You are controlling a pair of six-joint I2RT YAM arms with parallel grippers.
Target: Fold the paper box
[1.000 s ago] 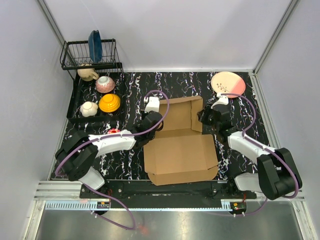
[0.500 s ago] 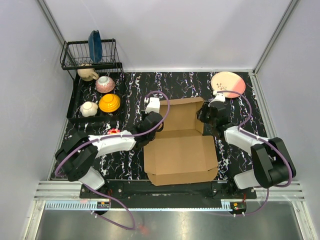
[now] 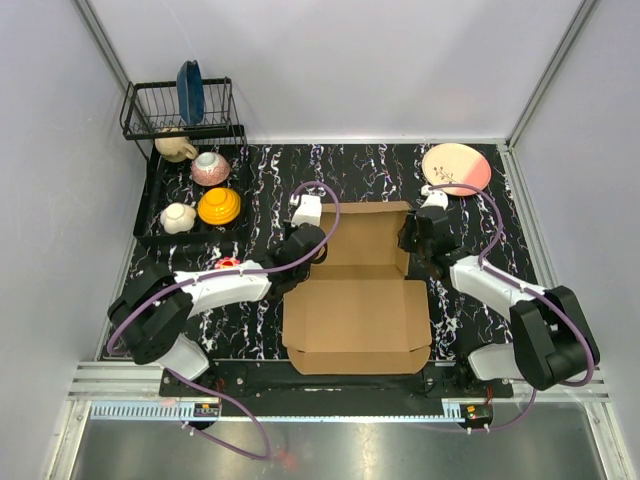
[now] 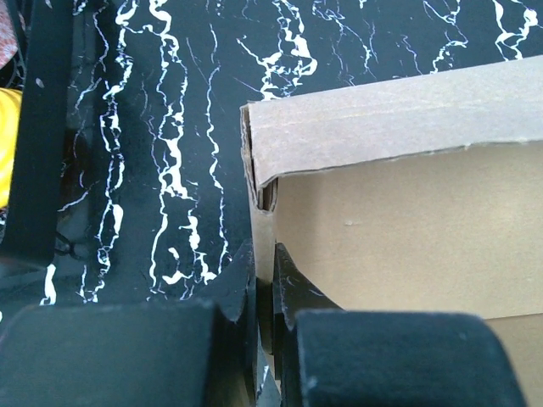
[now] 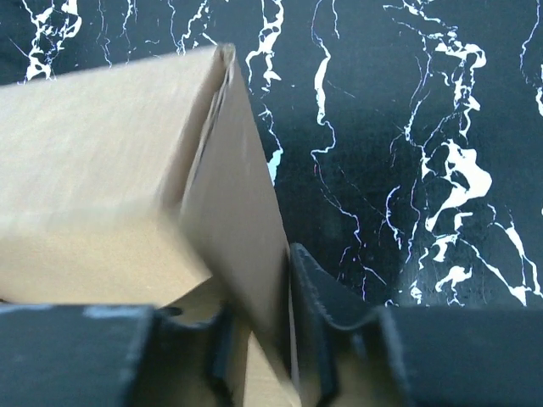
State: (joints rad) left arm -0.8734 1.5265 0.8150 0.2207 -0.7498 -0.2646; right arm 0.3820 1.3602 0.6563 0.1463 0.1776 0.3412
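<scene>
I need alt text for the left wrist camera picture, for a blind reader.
The left gripper is shut on the upright side wall of a brown cardboard box, near a corner. The box fills the right; a black table with white veins lies on the left.

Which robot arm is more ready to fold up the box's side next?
Probably the left. The left gripper pinches the left wall of the box tightly. The right gripper has cardboard between its fingers, but I cannot tell whether it grips firmly.
</scene>
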